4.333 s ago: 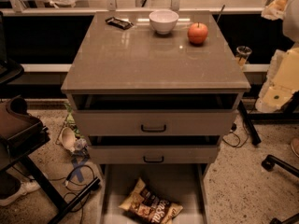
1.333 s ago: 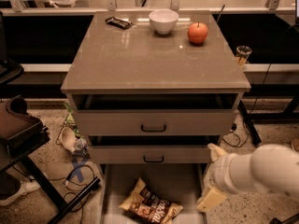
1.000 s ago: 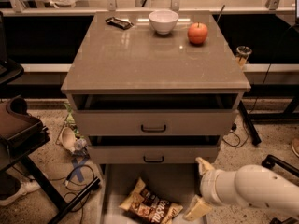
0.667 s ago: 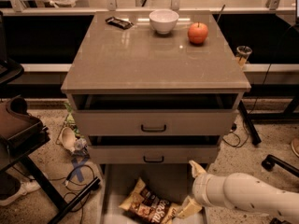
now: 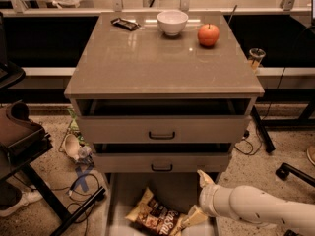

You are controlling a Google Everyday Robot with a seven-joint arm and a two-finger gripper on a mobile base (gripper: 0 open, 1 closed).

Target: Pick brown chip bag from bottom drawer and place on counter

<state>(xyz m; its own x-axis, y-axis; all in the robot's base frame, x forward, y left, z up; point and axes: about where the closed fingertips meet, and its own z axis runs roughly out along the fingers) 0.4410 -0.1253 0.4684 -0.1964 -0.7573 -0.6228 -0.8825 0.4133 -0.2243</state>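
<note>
The brown chip bag [image 5: 156, 217] lies on the pale floor of the pulled-out bottom drawer [image 5: 124, 196], near its front. My gripper [image 5: 199, 197] has come in from the right on its white arm and hangs low over the drawer, just right of the bag. It is open: one finger [image 5: 204, 178] points up toward the middle drawer, and the other [image 5: 194, 217] is beside the bag's right end. It holds nothing. The counter [image 5: 157, 58] is the cabinet's glossy top.
On the counter's far edge are a white bowl [image 5: 173, 21], a red apple [image 5: 208, 35] and a small dark wrapped bar [image 5: 124, 23]. The two upper drawers [image 5: 162, 129] stand slightly open. A dark stand [image 5: 22, 139] and cables are at the left, and chair legs [image 5: 294, 171] at the right.
My arm has swung down from the upper right and moved left along the drawer front. The gripper now sits right beside the chip bag. The bag has not moved.
</note>
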